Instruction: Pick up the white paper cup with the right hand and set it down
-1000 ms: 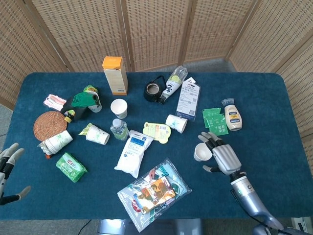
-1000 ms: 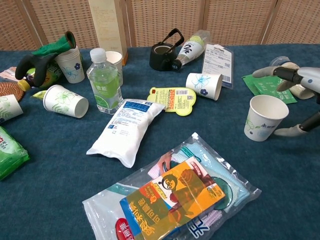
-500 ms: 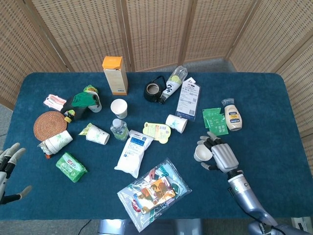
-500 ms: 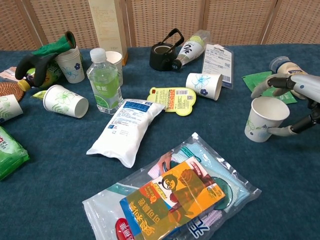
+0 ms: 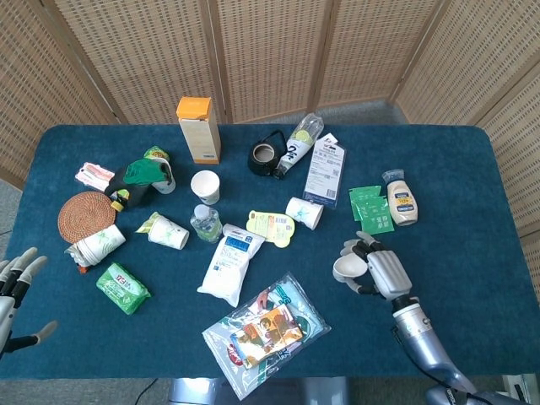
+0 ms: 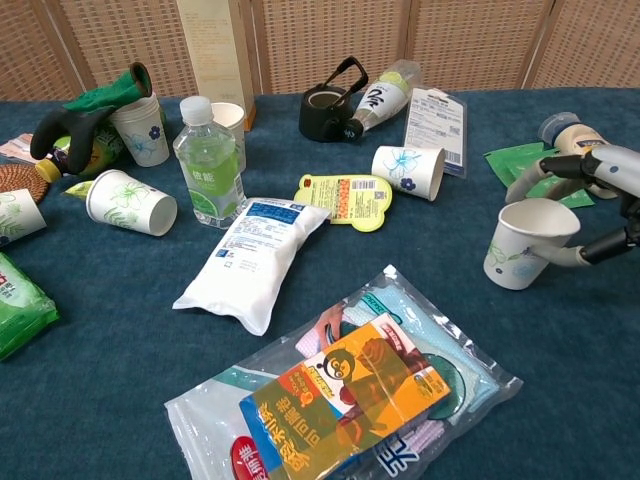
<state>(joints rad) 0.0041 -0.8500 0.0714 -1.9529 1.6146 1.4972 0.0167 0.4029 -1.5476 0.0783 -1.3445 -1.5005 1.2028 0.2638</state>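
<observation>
right hand (image 6: 600, 205): fingers curled around tilted white paper cup (image 6: 525, 243), gripping it | place: near right of blue table (image 5: 472, 211) | left hand (image 5: 15, 291): fingers spread, holding nothing

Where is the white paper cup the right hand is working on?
The white paper cup, tilted, sits in the right hand at the table's right side, beyond the clear snack bag.

Head view looks steeply down from high at the robot's side, taking in the whole blue tabletop (image 5: 472, 211) with wicker screens (image 5: 270, 51) at 12 o'clock. Chest view sits low and near, facing 12 o'clock across the surface, cropping the near edge and sides. Both share the middle clutter: white pouch (image 5: 229, 265) (image 6: 250, 260), snack bag (image 5: 267, 331) (image 6: 345, 400), right hand (image 5: 380, 272) (image 6: 600, 210) at 4 o'clock.
</observation>
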